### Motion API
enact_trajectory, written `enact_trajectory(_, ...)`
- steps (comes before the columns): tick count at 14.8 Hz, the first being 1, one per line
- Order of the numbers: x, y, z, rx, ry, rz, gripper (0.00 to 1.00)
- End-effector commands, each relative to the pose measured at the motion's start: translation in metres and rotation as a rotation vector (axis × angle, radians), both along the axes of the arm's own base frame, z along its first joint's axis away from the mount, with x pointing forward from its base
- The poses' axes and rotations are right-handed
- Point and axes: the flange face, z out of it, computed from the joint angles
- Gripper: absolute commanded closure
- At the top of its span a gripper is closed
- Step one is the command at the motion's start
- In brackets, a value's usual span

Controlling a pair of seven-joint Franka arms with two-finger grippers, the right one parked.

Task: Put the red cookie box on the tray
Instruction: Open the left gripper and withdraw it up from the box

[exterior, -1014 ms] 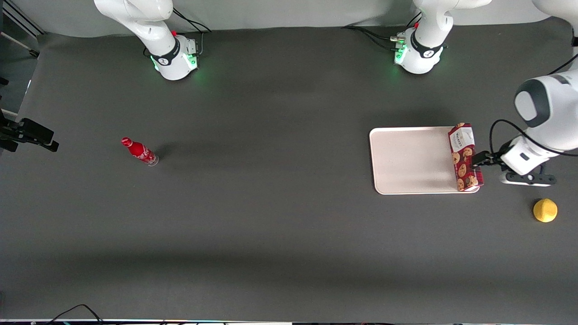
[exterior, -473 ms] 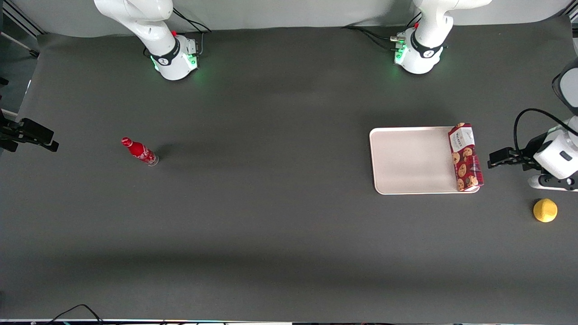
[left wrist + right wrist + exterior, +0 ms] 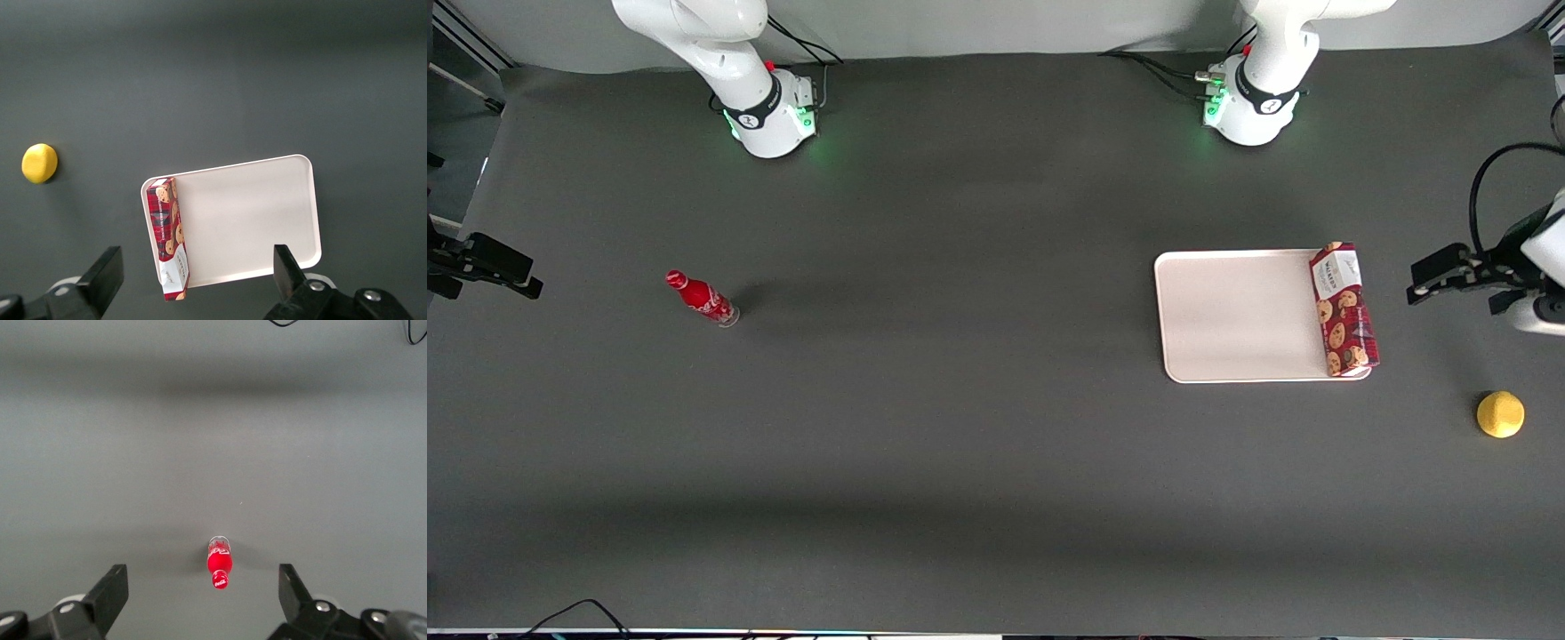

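Note:
The red cookie box point(image 3: 1344, 308) lies flat on the cream-white tray point(image 3: 1236, 316), along the tray's short edge toward the working arm's end of the table. In the left wrist view the red cookie box point(image 3: 167, 233) rests over that rim of the tray point(image 3: 247, 220), and its white label end pokes slightly past the tray's corner. My gripper point(image 3: 1427, 277) hangs apart from the box, farther toward the working arm's end, open with nothing between its fingers point(image 3: 107, 273).
A yellow lemon-like object point(image 3: 1500, 414) sits on the dark table nearer the front camera than my gripper. A small red bottle point(image 3: 703, 300) stands toward the parked arm's end.
My gripper has drawn away from the box toward the working arm's end of the table and risen. The box stays where it lay on the tray.

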Motion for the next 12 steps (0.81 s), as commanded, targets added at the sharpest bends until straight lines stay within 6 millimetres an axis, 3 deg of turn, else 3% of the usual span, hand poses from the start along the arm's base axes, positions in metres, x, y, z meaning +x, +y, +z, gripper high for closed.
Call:
enact_trajectory(1,-0.019,-0.012,0.026,0.029,-0.015,0.014,0.00)
enact_trajectory(8,-0.032,-0.007,0.043,0.036,-0.039,0.022,0.00)
enact_trajectory(12,-0.035,-0.001,0.046,0.029,-0.034,0.113,0.00)
